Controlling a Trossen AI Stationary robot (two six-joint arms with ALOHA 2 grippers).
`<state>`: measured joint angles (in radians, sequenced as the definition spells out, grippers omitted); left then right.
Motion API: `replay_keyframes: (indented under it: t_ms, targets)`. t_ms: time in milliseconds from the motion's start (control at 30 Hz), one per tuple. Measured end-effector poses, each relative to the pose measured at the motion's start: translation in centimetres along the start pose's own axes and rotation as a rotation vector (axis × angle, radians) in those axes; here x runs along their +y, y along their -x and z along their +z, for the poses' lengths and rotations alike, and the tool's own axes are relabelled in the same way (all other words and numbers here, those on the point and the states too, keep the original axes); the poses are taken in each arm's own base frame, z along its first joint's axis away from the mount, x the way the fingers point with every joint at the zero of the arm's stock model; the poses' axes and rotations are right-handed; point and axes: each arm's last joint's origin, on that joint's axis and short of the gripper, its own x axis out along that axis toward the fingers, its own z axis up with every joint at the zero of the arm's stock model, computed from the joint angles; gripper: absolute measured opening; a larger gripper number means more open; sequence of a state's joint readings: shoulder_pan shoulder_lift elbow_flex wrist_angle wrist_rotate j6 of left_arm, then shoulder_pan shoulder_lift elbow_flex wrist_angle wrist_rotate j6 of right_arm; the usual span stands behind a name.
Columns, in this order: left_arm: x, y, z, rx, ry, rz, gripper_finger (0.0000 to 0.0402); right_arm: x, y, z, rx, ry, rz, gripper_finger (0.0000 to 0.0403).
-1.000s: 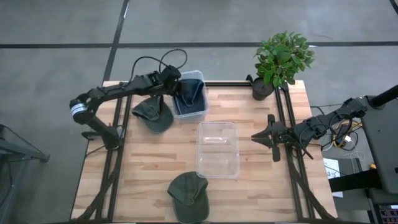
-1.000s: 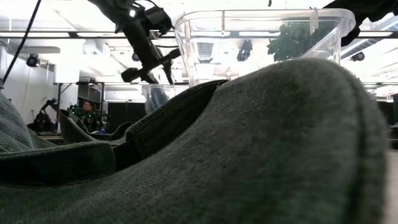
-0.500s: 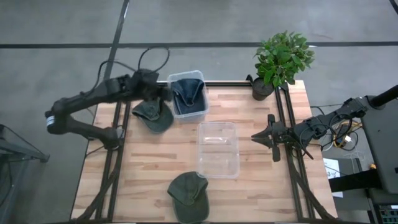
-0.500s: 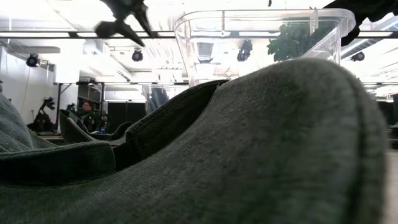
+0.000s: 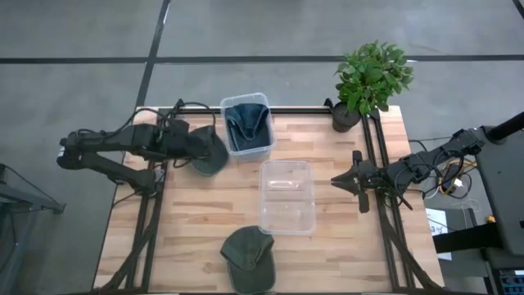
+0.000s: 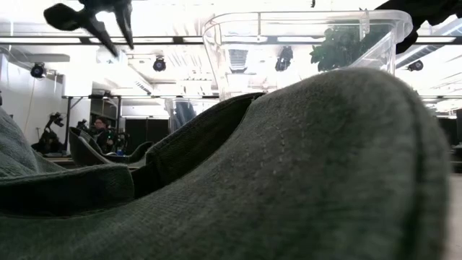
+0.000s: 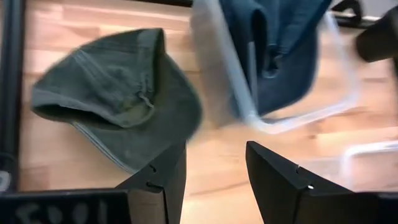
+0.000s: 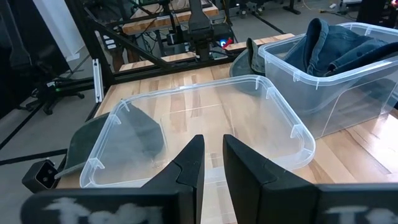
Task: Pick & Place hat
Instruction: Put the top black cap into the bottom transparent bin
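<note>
A green hat [image 5: 211,158] lies crown up on the table's far left part, next to a clear bin [image 5: 266,147] that holds a blue hat [image 5: 248,123]. My left gripper [image 5: 206,147] hovers open above that green hat's edge; in the left wrist view the hat [image 7: 118,93] and the blue hat [image 7: 280,50] lie beyond its fingers [image 7: 214,149]. A second green hat [image 5: 248,258] rests at the near edge and fills the low view [image 6: 289,180]. My right gripper [image 5: 336,179] waits at the table's right side, fingers nearly together [image 8: 212,140].
An empty clear bin [image 5: 286,197] stands mid-table, in front of my right gripper [image 8: 199,124]. A potted plant [image 5: 370,78] is at the far right corner. Black frame rails [image 5: 155,197] run along both sides of the table. Bare wood [image 5: 196,213] lies between the hats.
My left gripper has drawn back from over the blue hat's bin toward the table's left and near side, and now hangs over the green hat. The blue hat has stayed in its bin.
</note>
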<state>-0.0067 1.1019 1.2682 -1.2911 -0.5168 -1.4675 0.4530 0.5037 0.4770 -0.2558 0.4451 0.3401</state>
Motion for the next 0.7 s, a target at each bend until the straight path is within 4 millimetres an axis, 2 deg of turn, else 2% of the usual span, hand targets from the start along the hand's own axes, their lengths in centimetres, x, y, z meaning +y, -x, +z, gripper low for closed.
replay_keyframes:
  t_ms: [200,400,700]
  targets:
    - [1.1,-2.4,-1.3,-0.047,-0.008,0.095,0.0158,0.0,0.0,0.0,-0.001,-0.001,0.000,0.0053]
    - [3.0,-5.1,-3.1,-0.040,0.242,0.207,0.0158,0.0,0.0,0.0,-0.001,-0.001,0.000,0.0053]
    - [6.4,-8.2,-5.2,-0.080,0.456,0.358,0.0158,0.0,0.0,0.0,-0.002,-0.001,0.000,0.0053]
